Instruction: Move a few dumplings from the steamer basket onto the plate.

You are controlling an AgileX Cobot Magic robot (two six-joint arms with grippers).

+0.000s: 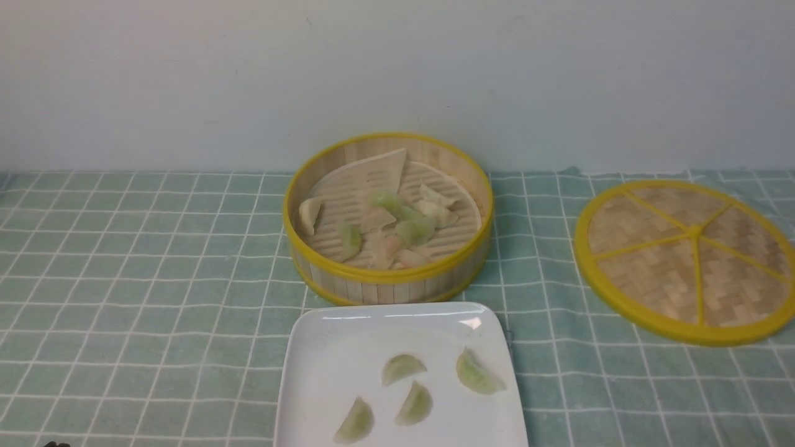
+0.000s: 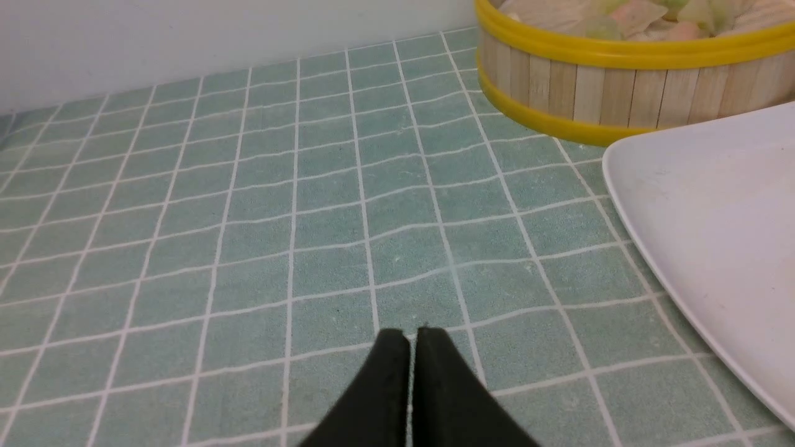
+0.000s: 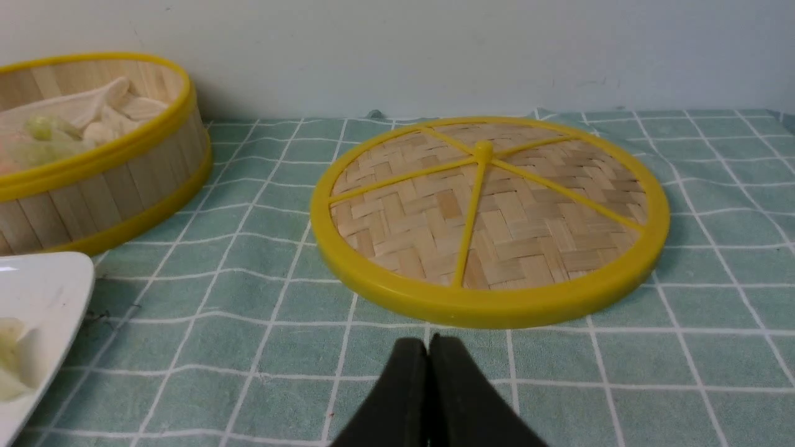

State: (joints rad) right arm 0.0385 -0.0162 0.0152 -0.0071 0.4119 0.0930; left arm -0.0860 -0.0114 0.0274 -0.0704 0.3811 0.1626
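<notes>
The steamer basket (image 1: 388, 276) stands at the table's middle back and holds several dumplings (image 1: 415, 230) on its ridged liner. The white plate (image 1: 323, 379) lies just in front of it with several pale green dumplings (image 1: 475, 372) on it. My left gripper (image 2: 412, 335) is shut and empty, low over the cloth, to the left of the plate (image 2: 714, 236) and the basket (image 2: 596, 87). My right gripper (image 3: 428, 343) is shut and empty, just in front of the lid, with the basket (image 3: 105, 186) and the plate's corner (image 3: 43, 285) off to its left. Neither gripper shows in the front view.
The flat woven lid (image 1: 683, 261) with yellow rim and spokes lies on the right; it also shows in the right wrist view (image 3: 490, 217). A green checked cloth (image 1: 136, 279) covers the table. A pale wall (image 1: 186, 74) stands right behind the basket.
</notes>
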